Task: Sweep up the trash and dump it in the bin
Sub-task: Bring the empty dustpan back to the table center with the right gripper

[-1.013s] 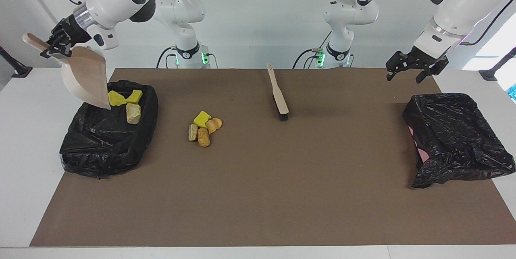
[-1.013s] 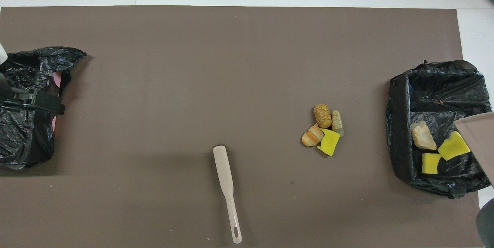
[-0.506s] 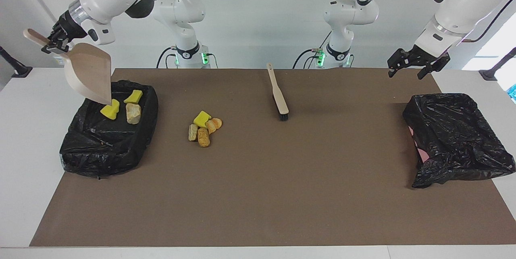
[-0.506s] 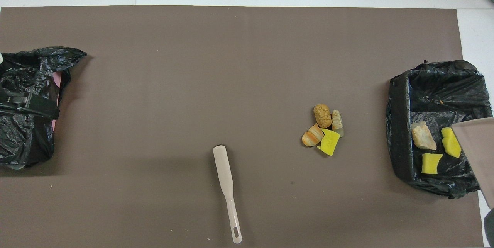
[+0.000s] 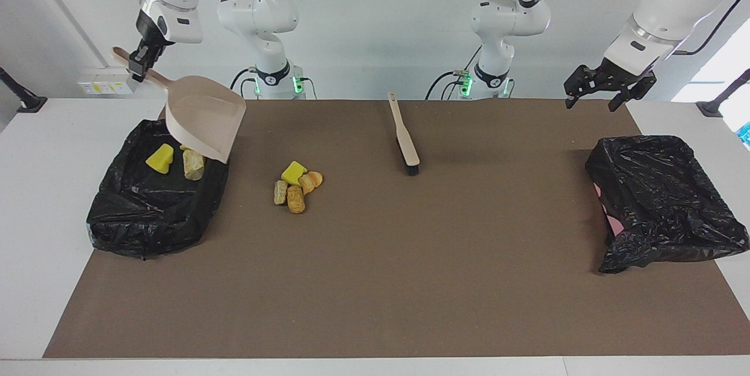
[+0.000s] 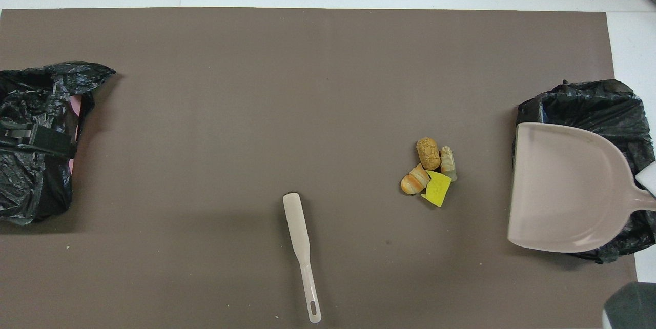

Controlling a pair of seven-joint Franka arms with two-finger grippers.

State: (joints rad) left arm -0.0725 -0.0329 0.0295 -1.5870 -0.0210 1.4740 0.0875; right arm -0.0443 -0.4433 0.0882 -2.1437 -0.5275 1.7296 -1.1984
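Right claw [image 5: 136, 64]: I clamp the dustpan [image 5: 202, 124] handle — just swung level over my bin [image 5: 146, 212].
Left claw [image 5: 606, 92]: waits, fingers apart.
Pile [image 5: 297, 184]: unswept — next.

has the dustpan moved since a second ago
Yes. The dustpan, held by the right gripper, swung from the bin's outer edge toward the trash pile, now covering the bin's table-centre side.

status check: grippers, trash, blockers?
Right gripper shut on dustpan handle, pan over bin. Left gripper waits over the other bin. Some trash in bin; trash pile on mat; brush lying free. No blockers.
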